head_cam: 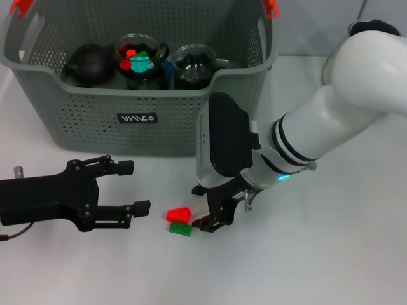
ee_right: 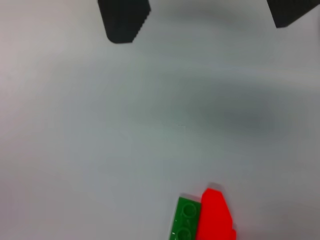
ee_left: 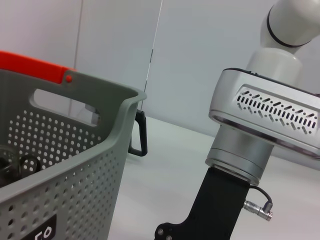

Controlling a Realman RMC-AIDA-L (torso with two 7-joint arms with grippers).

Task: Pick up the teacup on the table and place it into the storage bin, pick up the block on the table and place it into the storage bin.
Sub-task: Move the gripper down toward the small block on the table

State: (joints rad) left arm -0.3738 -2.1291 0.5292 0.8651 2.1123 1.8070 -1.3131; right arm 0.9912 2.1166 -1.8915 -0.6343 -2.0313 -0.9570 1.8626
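The block (head_cam: 179,222) (a red piece joined to a green one) is lying on the white bench (head_cam: 331,254) in front of the storage bin (head_cam: 95,121), well apart from its front wall. The right pincer (head_cam: 213,216) is hovering just beside the block, on the side away from the left pincer (head_cam: 130,187); its two dark fingertips (ee_right: 124,21) are showing spread wide with nothing between them in the right wrist view, where the block (ee_right: 202,217) is cut off at the picture's edge. The left pincer is held well above the bench on the block's other side, its fingers parted and holding nothing. Inside the bin, a dark teapot (head_cam: 89,62) and two glass vessels are standing; the one (head_cam: 141,60) holding coloured pieces is possibly the teacup, though the bin's rim is hiding its base.
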